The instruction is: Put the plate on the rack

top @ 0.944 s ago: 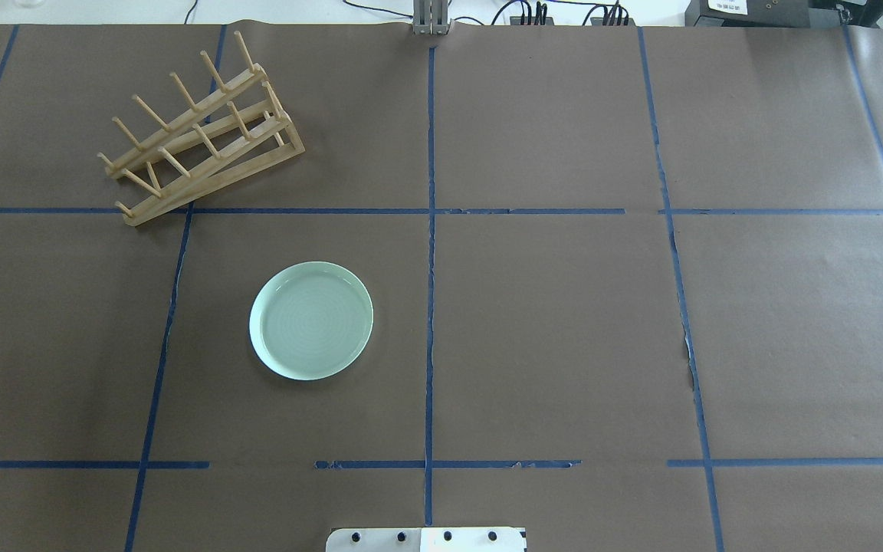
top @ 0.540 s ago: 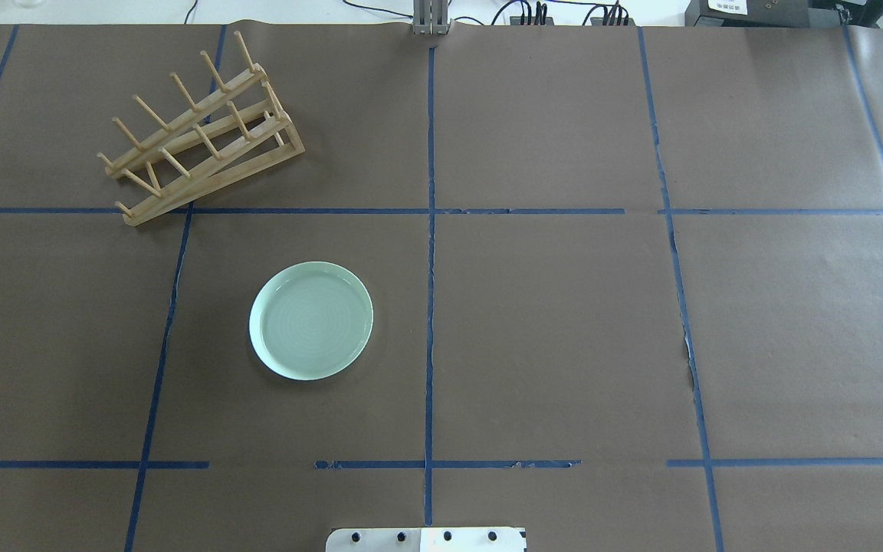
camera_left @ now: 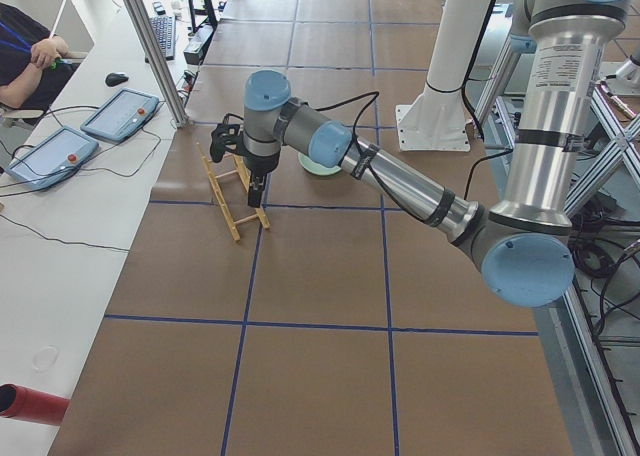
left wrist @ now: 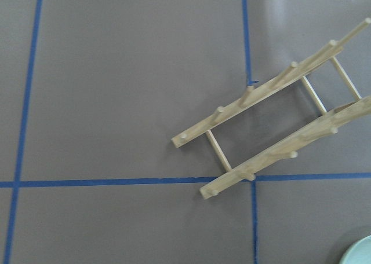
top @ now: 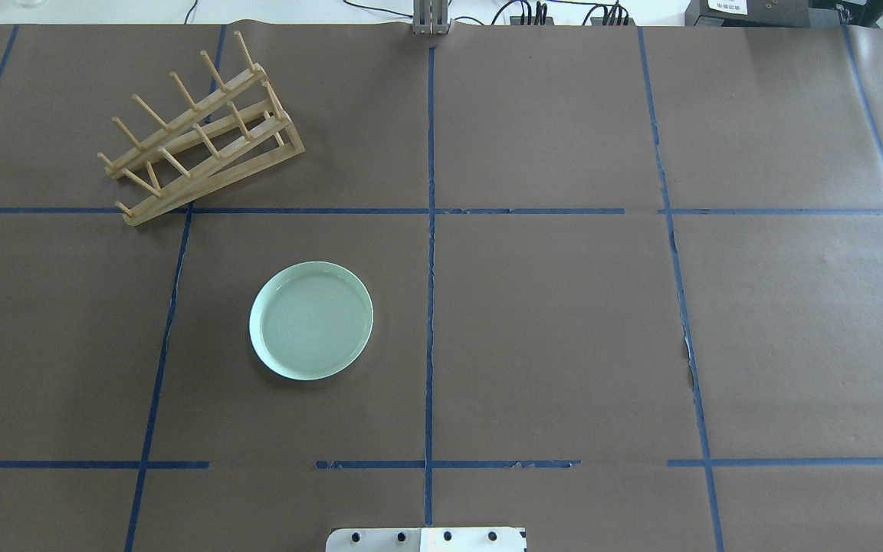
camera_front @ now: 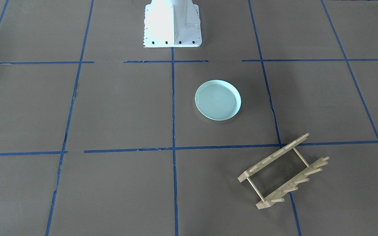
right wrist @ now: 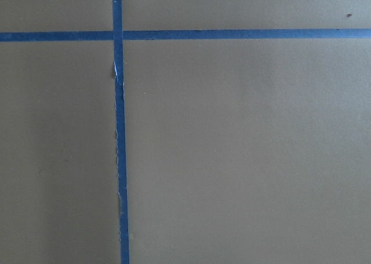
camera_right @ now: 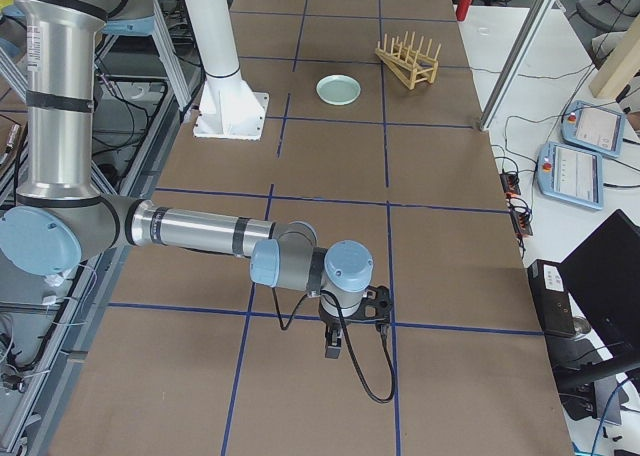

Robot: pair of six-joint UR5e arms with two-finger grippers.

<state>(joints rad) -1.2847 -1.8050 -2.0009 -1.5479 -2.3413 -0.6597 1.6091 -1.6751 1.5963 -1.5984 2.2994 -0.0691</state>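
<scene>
The left gripper (camera_left: 254, 189) has just edged into view near the rack (top: 200, 130). The plate (top: 311, 320) lies flat, untouched, well apart from the rack, toward the robot. Pickup hasn't begun. Whether it or the right gripper (camera_right: 335, 346) is clenched, I cannot tell.

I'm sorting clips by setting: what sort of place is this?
Probably a robotics lab: a table gridded with blue tape, the robot's left arm reaching over it, and teach pendants on the side bench.
</scene>
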